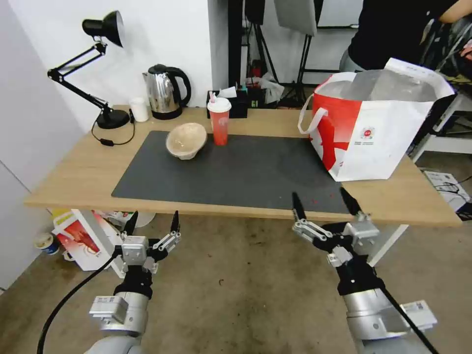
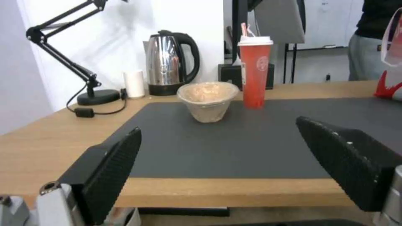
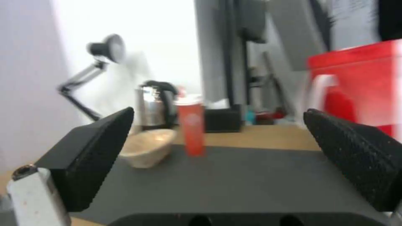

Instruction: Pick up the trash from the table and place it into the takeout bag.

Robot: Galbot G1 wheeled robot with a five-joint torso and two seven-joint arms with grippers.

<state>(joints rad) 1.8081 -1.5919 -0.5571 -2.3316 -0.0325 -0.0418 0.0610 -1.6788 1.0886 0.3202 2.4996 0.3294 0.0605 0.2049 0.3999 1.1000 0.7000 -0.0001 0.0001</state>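
A tan pulp bowl (image 1: 186, 140) (image 2: 208, 100) (image 3: 147, 150) sits upright on the dark mat of the table (image 1: 78, 177), at the mat's far left. Just to its right a red cup (image 1: 219, 120) (image 2: 254, 72) (image 3: 192, 128) with a white lid stands upright. The red-and-white takeout bag (image 1: 373, 128) (image 3: 360, 78) stands open at the table's right end. My left gripper (image 1: 153, 222) (image 2: 218, 163) is held open in front of the table's front edge on the left. On the right, at the front edge, my right gripper (image 1: 324, 205) (image 3: 218, 157) is open too. Both hold nothing.
A steel kettle (image 1: 164, 91), a small white cup (image 1: 139, 108) and a black desk lamp (image 1: 101, 73) stand along the table's back left. A black box (image 1: 231, 105) sits behind the red cup. A red-and-white box (image 1: 83, 238) stands on the floor under the left end.
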